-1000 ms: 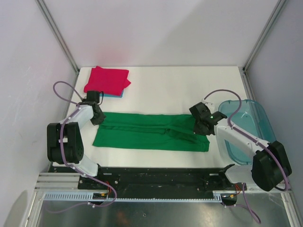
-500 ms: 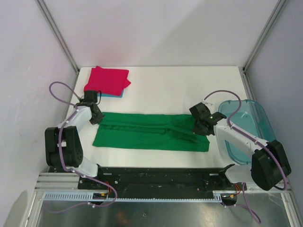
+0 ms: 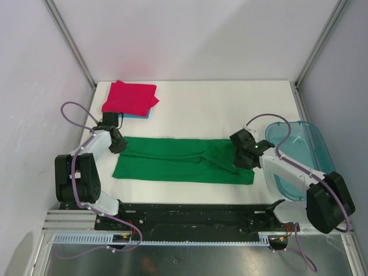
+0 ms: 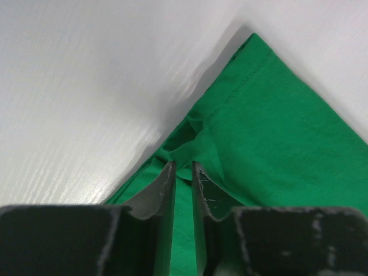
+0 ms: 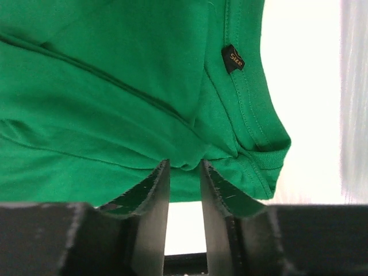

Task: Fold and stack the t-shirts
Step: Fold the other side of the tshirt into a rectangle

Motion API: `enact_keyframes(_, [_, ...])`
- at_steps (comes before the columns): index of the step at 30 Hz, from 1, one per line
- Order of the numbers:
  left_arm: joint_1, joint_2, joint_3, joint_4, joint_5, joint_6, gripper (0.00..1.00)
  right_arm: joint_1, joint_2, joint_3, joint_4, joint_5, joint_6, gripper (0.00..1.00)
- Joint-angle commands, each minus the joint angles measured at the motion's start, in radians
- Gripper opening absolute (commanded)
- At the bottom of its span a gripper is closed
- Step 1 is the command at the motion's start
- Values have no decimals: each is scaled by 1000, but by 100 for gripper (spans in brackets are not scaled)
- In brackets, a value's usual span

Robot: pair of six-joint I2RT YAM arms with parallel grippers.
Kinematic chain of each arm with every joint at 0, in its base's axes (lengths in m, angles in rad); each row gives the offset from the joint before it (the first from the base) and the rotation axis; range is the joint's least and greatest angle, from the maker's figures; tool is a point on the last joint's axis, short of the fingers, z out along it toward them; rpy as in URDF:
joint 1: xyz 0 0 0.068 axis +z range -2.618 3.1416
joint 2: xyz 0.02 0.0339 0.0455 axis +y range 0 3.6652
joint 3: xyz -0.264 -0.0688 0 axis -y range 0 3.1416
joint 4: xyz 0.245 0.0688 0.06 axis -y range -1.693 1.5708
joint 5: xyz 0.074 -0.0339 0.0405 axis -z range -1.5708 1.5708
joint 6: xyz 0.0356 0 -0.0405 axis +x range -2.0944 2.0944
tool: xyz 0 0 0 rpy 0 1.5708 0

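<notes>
Risk: left gripper (image 4: 183, 164) and right gripper (image 5: 184, 162), jaws narrowly parted, may snag the green t-shirt (image 3: 172, 161) bunched at their tips, dragging the fold askew.

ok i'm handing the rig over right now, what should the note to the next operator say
Left gripper: jaws a sliver apart at the far left corner of the green t-shirt, cloth bunched at its tips; grip uncertain.
Right gripper: narrow gap, at the shirt's collar end; grip uncertain too.
Done: green t-shirt lies as a long folded band across the table; magenta t-shirt sits folded at the far left corner on a light blue t-shirt.
Left: fold the green band shorter, then stack it on the magenta one.
</notes>
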Motion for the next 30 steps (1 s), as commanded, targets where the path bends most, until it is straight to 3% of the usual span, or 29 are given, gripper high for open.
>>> enact_keyframes(1, [10,-31,21,12,29,5,31,-21,-109,23,48,-39,-77,38])
enact_keyframes(3, [11,-48,29,12,40,10,42,-22,-134,32,87,-62,-107,44])
enact_keyframes(6, [13,-66,39,11,57,11,47,-22,-94,54,172,-80,-147,46])
enact_keyframes(13, [13,-69,56,12,81,25,48,2,121,177,339,-116,-215,46])
enact_keyframes(20, [12,-59,59,12,97,34,46,24,312,286,354,-95,-228,46])
enact_keyframes(30, [12,-48,67,14,107,45,43,49,426,325,357,-66,-212,46])
